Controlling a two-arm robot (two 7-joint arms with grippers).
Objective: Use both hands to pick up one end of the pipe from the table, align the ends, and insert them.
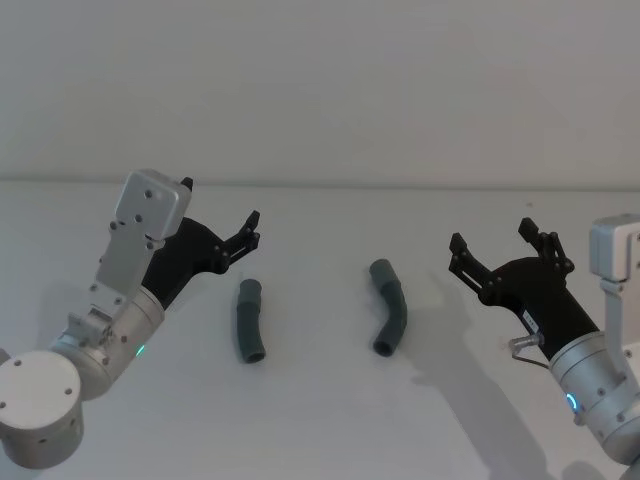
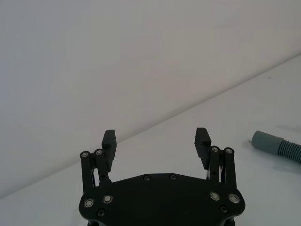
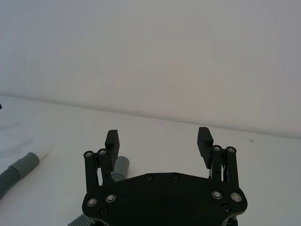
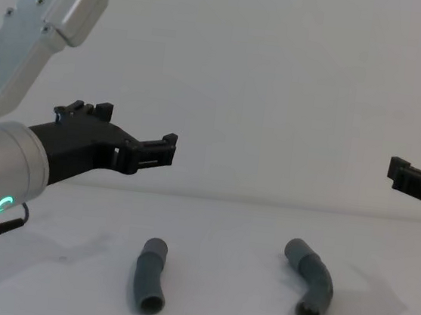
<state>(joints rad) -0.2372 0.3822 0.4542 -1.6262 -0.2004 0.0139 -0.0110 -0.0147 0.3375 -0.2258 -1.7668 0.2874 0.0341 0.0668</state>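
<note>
The pipe lies on the table (image 1: 320, 410) as two bent ribbed grey pieces. The left piece (image 1: 250, 320) (image 4: 150, 276) has an open round mouth at its near end. The right piece (image 1: 390, 305) (image 4: 311, 279) lies a short way to its right. My left gripper (image 1: 220, 207) (image 4: 134, 130) hovers open and empty above the table, just left of the left piece. My right gripper (image 1: 492, 236) (image 4: 402, 175) hovers open and empty to the right of the right piece. In the right wrist view, a grey cuff shows beyond the open gripper (image 3: 158, 136). In the left wrist view, a grey cuff (image 2: 265, 142) lies past the open gripper (image 2: 155, 136).
A plain white wall rises behind the table's far edge (image 1: 320, 184). Nothing else lies on the white surface around the two pieces.
</note>
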